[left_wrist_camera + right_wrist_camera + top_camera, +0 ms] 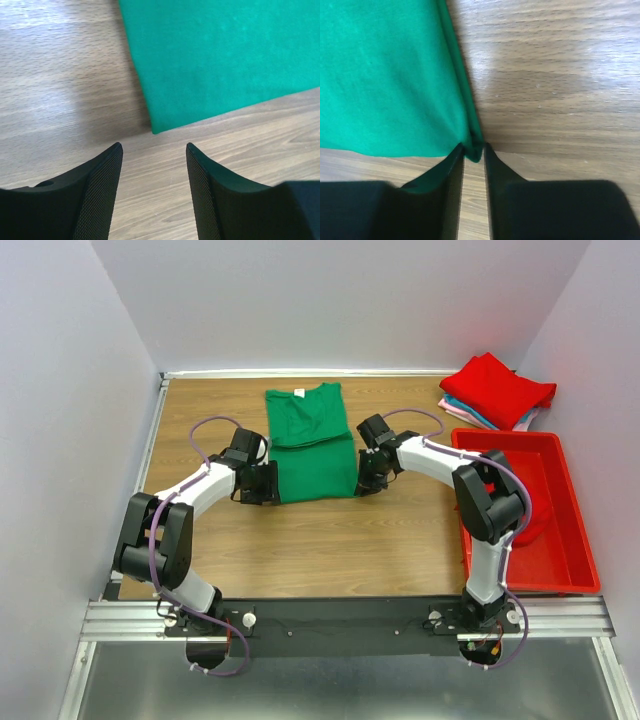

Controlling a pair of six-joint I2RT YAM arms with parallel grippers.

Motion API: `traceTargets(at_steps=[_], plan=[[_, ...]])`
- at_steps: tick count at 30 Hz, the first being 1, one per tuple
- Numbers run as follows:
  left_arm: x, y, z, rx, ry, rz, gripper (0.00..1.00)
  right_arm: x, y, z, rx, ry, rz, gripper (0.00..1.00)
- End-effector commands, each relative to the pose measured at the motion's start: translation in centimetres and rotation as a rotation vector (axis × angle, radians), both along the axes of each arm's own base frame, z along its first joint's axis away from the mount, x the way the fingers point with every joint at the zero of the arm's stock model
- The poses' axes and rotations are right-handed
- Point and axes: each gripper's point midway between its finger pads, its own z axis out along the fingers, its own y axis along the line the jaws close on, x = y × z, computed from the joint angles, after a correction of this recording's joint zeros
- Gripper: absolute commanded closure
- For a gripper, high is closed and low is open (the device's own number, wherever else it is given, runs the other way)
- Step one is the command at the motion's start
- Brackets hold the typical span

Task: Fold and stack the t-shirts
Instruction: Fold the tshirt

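Observation:
A bright green t-shirt (310,445) lies flat on the wooden table, sides folded in, white neck label (297,393) at the far end. My left gripper (265,483) is open and empty, just short of the shirt's near left corner (156,127); its jaws (154,146) stand wide apart over bare wood. My right gripper (368,480) is at the near right corner, and its jaws (474,146) are closed on the tip of the green cloth (385,75). A folded red t-shirt (498,388) tops a stack with pink and light blue ones (465,412) at the back right.
A red plastic bin (578,515) stands at the right edge, beside the right arm. White walls close in the table on the left, back and right. Bare wood lies between the shirt and the arm bases.

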Motion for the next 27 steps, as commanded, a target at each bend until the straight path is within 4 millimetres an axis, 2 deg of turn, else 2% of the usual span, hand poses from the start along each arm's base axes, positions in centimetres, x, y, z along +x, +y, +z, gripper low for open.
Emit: traceTargets(at_steps=[1, 3, 6, 22, 27], plan=[[0.2, 0.8, -0.5, 0.045, -0.003, 0.047, 0.40, -1.5, -0.1, -2.8, -0.028, 0.077, 0.024, 0.78], [0.3, 0.8, -0.7, 0.048, -0.002, 0.050, 0.40, -1.7, -0.2, -3.1, -0.029, 0.087, 0.026, 0.87], [0.5, 1.2, -1.1, 0.073, 0.007, 0.065, 0.43, -1.8, -0.4, -3.1, -0.033, 0.086, 0.023, 0.93], [1.1, -0.2, -2.4, 0.020, 0.026, 0.026, 0.49, -1.9, -0.7, -2.9, -0.040, 0.080, 0.030, 0.97], [0.7, -0.7, -2.9, -0.001, 0.043, 0.006, 0.53, -1.8, -0.6, -2.8, -0.039, 0.072, 0.035, 0.97]])
